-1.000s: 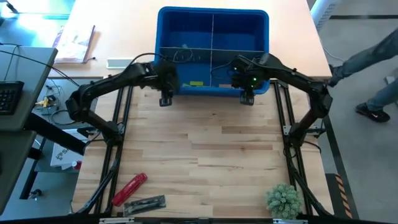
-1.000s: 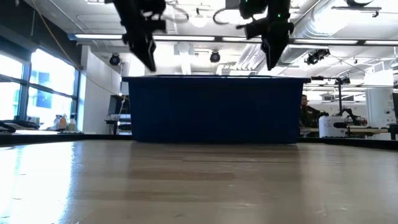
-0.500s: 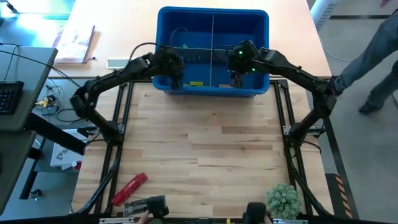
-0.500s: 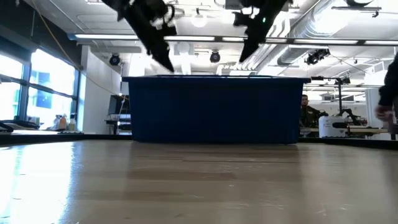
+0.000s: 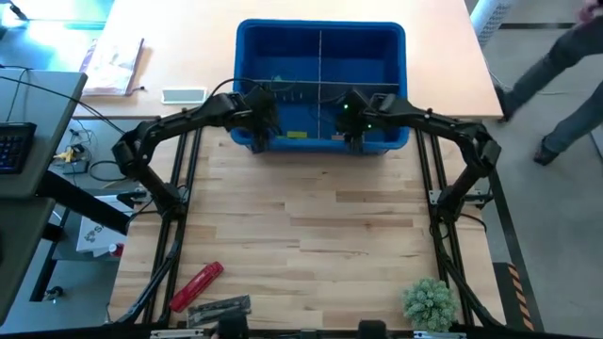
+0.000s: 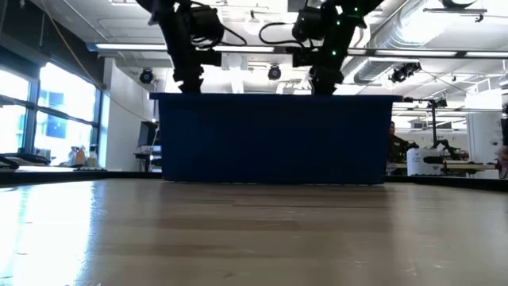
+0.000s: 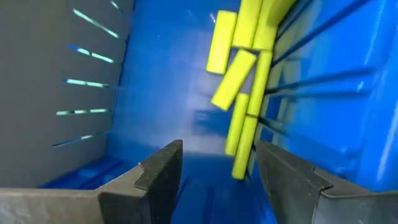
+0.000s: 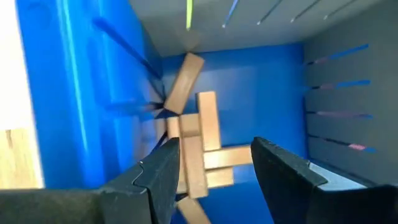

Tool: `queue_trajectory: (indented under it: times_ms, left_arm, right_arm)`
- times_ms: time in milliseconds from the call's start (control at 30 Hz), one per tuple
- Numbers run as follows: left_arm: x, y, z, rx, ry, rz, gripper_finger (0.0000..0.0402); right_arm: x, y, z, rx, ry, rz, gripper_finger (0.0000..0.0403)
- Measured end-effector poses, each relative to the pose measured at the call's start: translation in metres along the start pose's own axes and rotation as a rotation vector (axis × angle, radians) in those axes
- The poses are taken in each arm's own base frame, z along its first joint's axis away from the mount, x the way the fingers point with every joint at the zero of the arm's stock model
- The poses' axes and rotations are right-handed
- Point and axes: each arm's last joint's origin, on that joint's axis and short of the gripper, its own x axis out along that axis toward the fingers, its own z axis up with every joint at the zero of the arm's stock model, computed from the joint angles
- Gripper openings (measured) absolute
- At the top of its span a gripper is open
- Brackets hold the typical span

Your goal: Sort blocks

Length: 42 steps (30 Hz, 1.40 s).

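A blue bin with divider walls stands at the table's far middle. Lime yellow-green blocks lie piled in its near left compartment, against the bin's near wall. Tan wooden blocks lie crossed over one another in the near right compartment. My left gripper hangs open inside the left compartment, above and beside the lime blocks. My right gripper hangs open in the right compartment, just above the tan pile. Neither holds anything. In the low view the bin's wall hides both sets of fingers.
The bare wooden tabletop stretches in front of the bin. At the near left lie a red cylindrical tool and a dark tool. A small green plant stands near right. A person walks past beyond the right edge.
Both grippers have gone from just in front of the bin's near wall over its rim toward the far edge, tipped steeper and sunk into the two near compartments, staying open. The bin has slid a little toward the near edge.
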Motion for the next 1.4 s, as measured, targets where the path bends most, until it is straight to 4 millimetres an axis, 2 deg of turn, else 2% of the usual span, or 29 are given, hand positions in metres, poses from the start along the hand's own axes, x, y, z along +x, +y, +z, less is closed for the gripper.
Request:
queue_trajectory:
  times_ms: [100,300,500,633,733,833,900,1033,1133,1267,1400]
  left_arm:
    - [-0.010,-0.002,-0.001,-0.012,-0.037,-0.017,0.0188]
    - [-0.027,0.000,-0.004,-0.062,-0.083,-0.015,0.0188]
    - [-0.056,0.006,-0.009,-0.160,-0.178,0.039,0.0188]
    - [-0.080,0.015,-0.016,-0.277,-0.239,0.173,0.0188]
    - [-0.100,0.027,-0.028,-0.402,-0.243,0.361,0.0188]
    - [-0.115,0.045,-0.044,-0.574,-0.250,0.532,0.0188]
    - [-0.118,0.062,-0.057,-0.662,-0.240,0.591,0.0186]
    - [-0.111,0.101,-0.083,-0.813,-0.203,0.715,0.0171]
    - [-0.097,0.134,-0.104,-0.923,-0.179,0.800,0.0157]
    - [-0.061,0.164,-0.125,-1.000,-0.070,0.792,0.0137]
    - [-0.021,0.192,-0.132,-0.942,0.188,0.818,0.0112]
  right_arm:
    - [-0.005,0.007,0.005,-0.015,-0.017,-0.033,0.0185]
    - [-0.029,0.015,0.014,0.006,-0.120,-0.117,0.0185]
    - [-0.073,0.029,0.016,0.049,-0.248,-0.202,0.0185]
    - [-0.099,0.042,0.014,0.094,-0.336,-0.191,0.0185]
    - [-0.115,0.052,0.011,0.123,-0.385,-0.184,0.0185]
    - [-0.123,0.064,0.009,0.140,-0.395,-0.150,0.0185]
    - [-0.126,0.072,0.008,0.138,-0.393,-0.126,0.0185]
    - [-0.130,0.087,0.010,0.104,-0.399,-0.095,0.0185]
    - [-0.132,0.093,0.011,0.085,-0.408,-0.082,0.0185]
    - [-0.132,0.092,0.011,0.088,-0.408,-0.086,0.0185]
    - [-0.130,0.084,0.011,0.087,-0.411,-0.110,0.0185]
